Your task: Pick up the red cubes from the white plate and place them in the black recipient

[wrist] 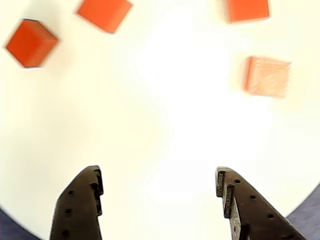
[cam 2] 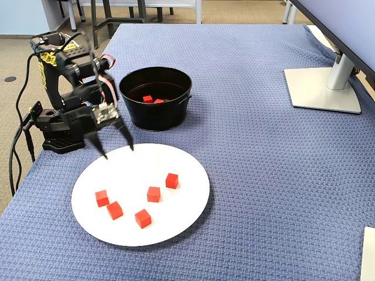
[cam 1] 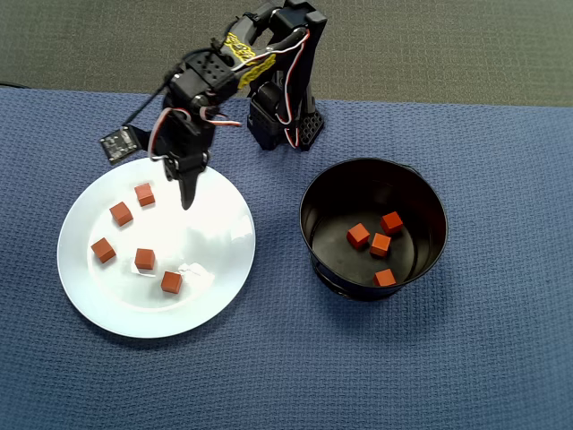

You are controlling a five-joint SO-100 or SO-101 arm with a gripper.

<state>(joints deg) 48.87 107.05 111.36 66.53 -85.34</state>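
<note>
Over the white plate (cam 1: 224, 269), at the left of the overhead view, the end effector (cam 1: 186, 202) hangs with its two fingers part open and nothing between them, near the plate's 12 o'clock rim. Five red cubes (cam 1: 145, 259) lie scattered on the plate's left half: one at about 11 o'clock nearest the fingertips, then others running round through 10 and 9 o'clock to two near the centre and 6 o'clock. In the wrist view the fingers (wrist: 80, 200) frame bare plate, with cubes only along the top edge of that view, well apart from the gap. To the right stands the black recipient (cam 1: 430, 193) on the blue-covered bench (cam 1: 269, 376), already holding four cubes; the task is judged roughly half done.

The step in hand is judged to be the approach to the next cube. To do it well, advance until one cube sits centred between the spread fingers, turn the wrist so the pads meet two flat faces rather than corners, descend close to the glossy plate, and close only then. Choose a cube with clear space around it, since a neighbour may be nudged away.
</note>
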